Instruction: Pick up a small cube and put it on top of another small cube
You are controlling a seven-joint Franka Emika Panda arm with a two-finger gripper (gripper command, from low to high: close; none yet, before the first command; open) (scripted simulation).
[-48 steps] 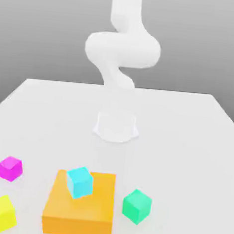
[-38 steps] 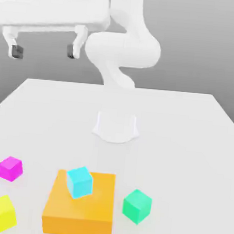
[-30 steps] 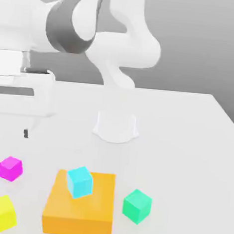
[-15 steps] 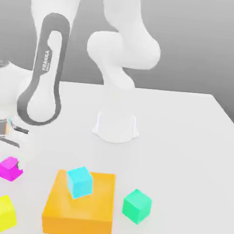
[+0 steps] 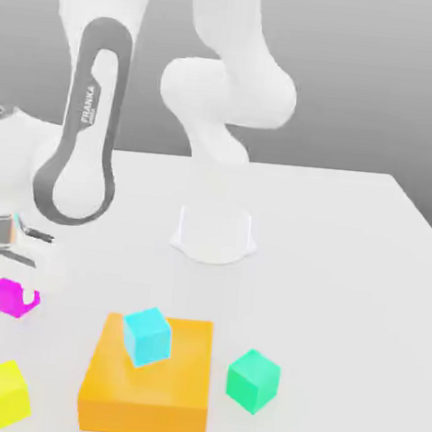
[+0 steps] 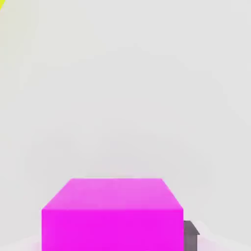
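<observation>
The small cube (image 5: 8, 296) is plain magenta-pink and sits at the exterior view's left, between my gripper's (image 5: 12, 298) fingers. It hangs a little above the white table (image 5: 344, 268). The gripper is shut on it, under the white arm that reaches down from above. In the hand view the small cube (image 6: 112, 215) is close up, with one dark fingertip (image 6: 191, 235) against its side. A yellow cube (image 5: 1, 393) lies on the table nearer the front edge, below the held cube in the exterior view.
A cyan cube (image 5: 146, 335) stands on a wide, flat orange block (image 5: 162, 395) at the front middle. A green cube (image 5: 253, 380) rests on the table to the block's right. The arm's round base (image 5: 214, 233) is at the table's centre.
The arm swung down at the exterior view's left and its open fingers came around the magenta cube. The fingers have closed on it, and the cube has risen slightly and shifted left.
</observation>
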